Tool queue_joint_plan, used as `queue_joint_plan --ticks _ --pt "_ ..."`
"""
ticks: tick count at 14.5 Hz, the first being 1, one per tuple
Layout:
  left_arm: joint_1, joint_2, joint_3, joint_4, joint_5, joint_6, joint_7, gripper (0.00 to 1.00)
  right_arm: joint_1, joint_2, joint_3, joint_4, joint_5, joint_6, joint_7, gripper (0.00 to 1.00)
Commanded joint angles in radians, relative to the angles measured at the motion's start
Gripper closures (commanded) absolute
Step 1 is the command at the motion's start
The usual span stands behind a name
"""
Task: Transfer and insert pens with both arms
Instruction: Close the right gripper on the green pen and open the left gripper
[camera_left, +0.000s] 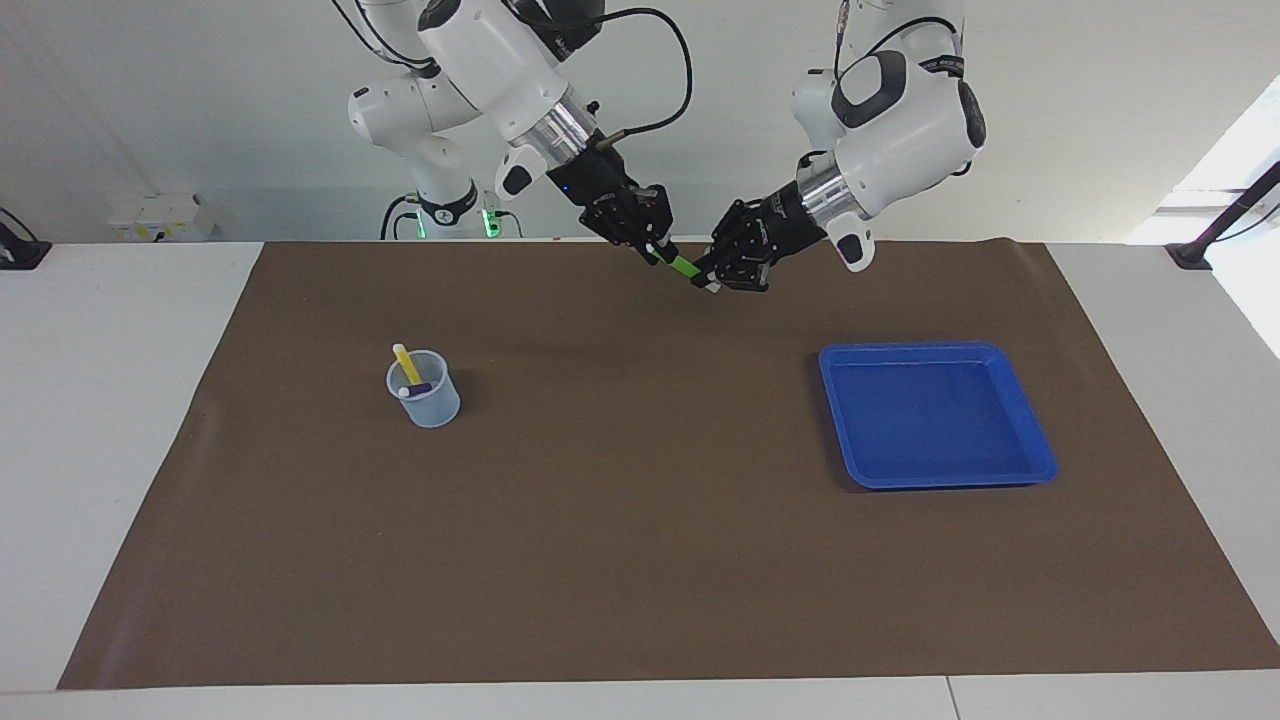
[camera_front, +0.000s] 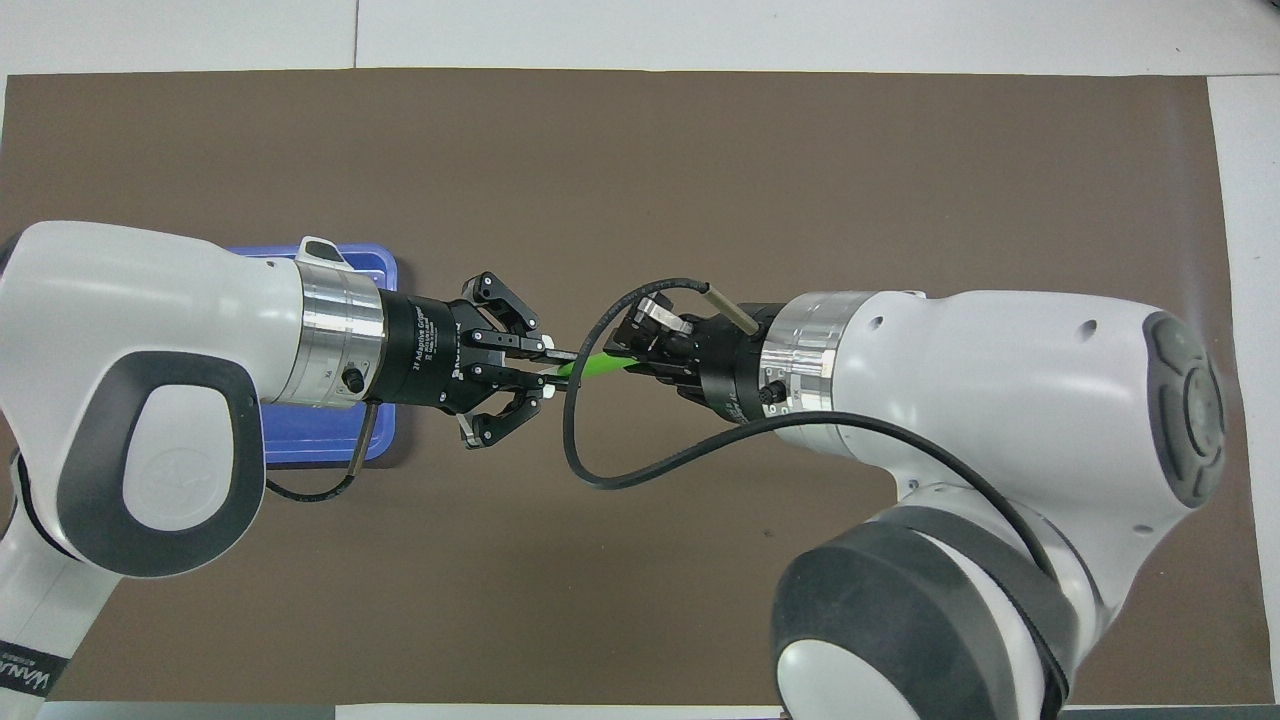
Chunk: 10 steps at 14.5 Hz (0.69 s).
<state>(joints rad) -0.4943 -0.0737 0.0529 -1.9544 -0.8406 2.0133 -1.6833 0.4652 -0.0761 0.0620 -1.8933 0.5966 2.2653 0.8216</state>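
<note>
Toward the right arm's end of the worktop (camera_left: 640, 560) stands a clear cup (camera_left: 430, 405) with the yellow pen (camera_left: 405, 362) and purple pen (camera_left: 417, 388) already leaning in it. Next along, the right claw (camera_left: 652, 243) is closing on the upper, pale-tipped end of the green pen (camera_left: 680, 265), which hangs slanted in the air over the mat's edge nearest the robots. The left claw (camera_left: 708, 278) is clamped on the pen's lower end, so only the left arm grips it firmly yet. The blue tray (camera_left: 935, 472) lies toward the left arm's end. The pen looks light, stiff and smooth-barrelled, so it is likely to pivot or slip if pinched only at the tip. A hold further in on the barrel would probably steer it better into the cup.
</note>
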Motion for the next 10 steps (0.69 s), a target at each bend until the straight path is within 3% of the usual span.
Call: queue_joint_plan --ticks 1,5,6,10 --pt "-0.017 -0.040 0.008 -0.044 -0.018 0.024 -0.009 1.00 -0.007 -0.016 0.002 -0.021 0.015 0.011 -0.024 1.00" --pt "-0.020 -0.046 0.008 -0.044 -0.018 0.033 -0.009 1.00 -0.023 -0.016 0.001 -0.021 0.008 -0.009 -0.036 1.00" --pt "-0.029 -0.047 0.010 -0.041 -0.017 0.045 -0.004 0.01 -0.037 -0.017 -0.001 -0.021 0.003 -0.038 -0.068 1.00" --pt "-0.033 -0.049 0.013 -0.041 -0.014 0.047 -0.006 0.00 -0.144 -0.016 -0.007 0.003 -0.055 -0.212 -0.376 1.00"
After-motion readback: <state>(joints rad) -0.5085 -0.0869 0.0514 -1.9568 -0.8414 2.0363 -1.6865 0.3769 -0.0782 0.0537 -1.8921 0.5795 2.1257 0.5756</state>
